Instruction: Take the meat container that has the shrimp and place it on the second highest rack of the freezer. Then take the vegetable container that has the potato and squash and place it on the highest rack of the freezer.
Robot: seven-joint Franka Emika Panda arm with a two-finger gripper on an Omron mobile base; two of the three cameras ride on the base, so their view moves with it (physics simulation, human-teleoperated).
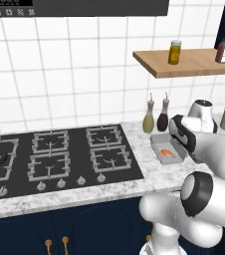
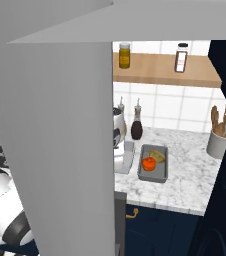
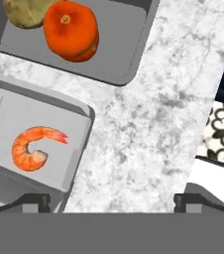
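Grey tray (image 3: 77, 144) holds shrimp (image 3: 32, 147); squash (image 3: 72, 30) in another.

Meat container (image 3: 32, 144): left and lower edges cut by my hand view; in left base view my forearm hides its right side. Shrimp (image 3: 33, 147) fully visible from hand.

Vegetable container (image 3: 126, 44): top and left cropped in hand view; potato (image 3: 25, 11) mostly cut off, squash (image 3: 71, 30) whole.

My gripper (image 3: 112, 201): only finger tips (image 3: 33, 200) peek at bottom edge, far apart.

Right base view: big grey panel (image 2: 50, 125) blocks left half, covering most of meat container. Freezer racks hidden from me.
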